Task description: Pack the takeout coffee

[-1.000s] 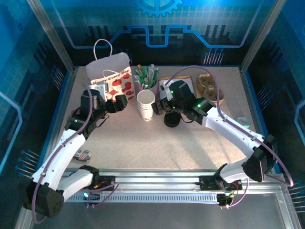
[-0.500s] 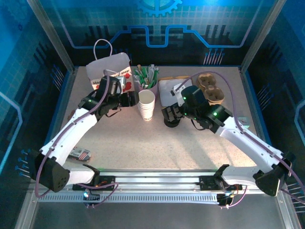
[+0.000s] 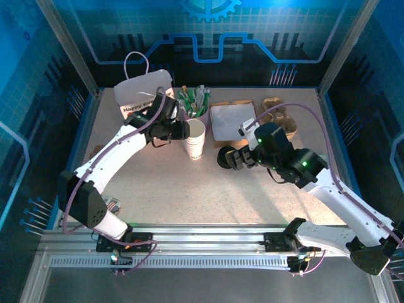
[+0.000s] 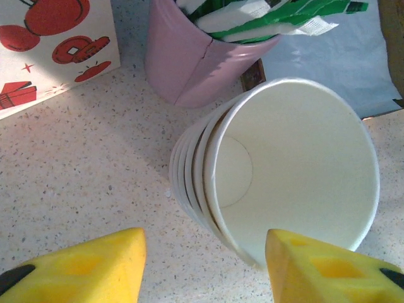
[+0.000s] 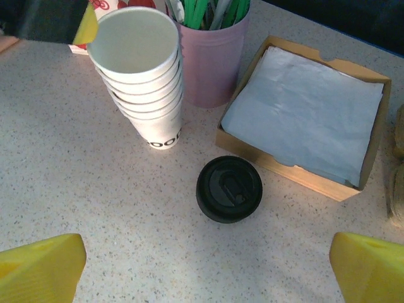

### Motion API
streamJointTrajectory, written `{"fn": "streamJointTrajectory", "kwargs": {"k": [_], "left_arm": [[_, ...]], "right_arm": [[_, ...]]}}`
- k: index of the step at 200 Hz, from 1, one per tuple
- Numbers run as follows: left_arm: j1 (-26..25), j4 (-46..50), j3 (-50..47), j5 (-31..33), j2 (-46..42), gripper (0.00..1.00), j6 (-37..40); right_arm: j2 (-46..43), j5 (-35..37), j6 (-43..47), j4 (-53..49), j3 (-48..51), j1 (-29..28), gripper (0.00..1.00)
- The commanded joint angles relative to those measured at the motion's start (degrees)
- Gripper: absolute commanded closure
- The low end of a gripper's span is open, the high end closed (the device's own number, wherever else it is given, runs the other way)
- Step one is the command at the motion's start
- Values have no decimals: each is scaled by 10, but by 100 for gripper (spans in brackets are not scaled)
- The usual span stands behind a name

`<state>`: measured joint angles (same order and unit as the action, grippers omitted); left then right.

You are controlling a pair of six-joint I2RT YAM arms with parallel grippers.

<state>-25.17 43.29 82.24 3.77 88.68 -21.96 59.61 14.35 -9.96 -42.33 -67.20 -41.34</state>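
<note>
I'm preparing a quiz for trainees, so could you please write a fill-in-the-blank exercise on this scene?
The cup holding the sticks is ___. The lid lying near the napkin box is ___. The left tool has fingers coloured ___.
Missing words: pink, black, yellow.

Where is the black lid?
In the right wrist view, the black lid sits just right of the cup stack, in front of the napkin box.
</note>
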Motion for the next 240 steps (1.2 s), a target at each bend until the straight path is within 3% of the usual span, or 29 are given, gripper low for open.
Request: {"fn": "streamJointTrajectory", "kwargs": {"k": [1, 38, 57, 95, 240], "left_arm": [[-7, 34, 33, 20, 15, 47, -4], [-9, 46, 60, 32, 36, 50, -7], [-11, 51, 73, 37, 46, 56, -6], [-13, 61, 90, 44, 65, 56, -5], [-16, 59, 88, 56, 80, 72, -6]], "right_arm": [[-16, 6, 13, -17, 10, -14, 0], [-26, 16, 19, -17, 16, -25, 0], [-28, 20, 21, -16, 19, -31, 0], [-33, 30, 25, -13, 26, -39, 0], [-35, 37, 30, 1, 39, -49, 0]]}}
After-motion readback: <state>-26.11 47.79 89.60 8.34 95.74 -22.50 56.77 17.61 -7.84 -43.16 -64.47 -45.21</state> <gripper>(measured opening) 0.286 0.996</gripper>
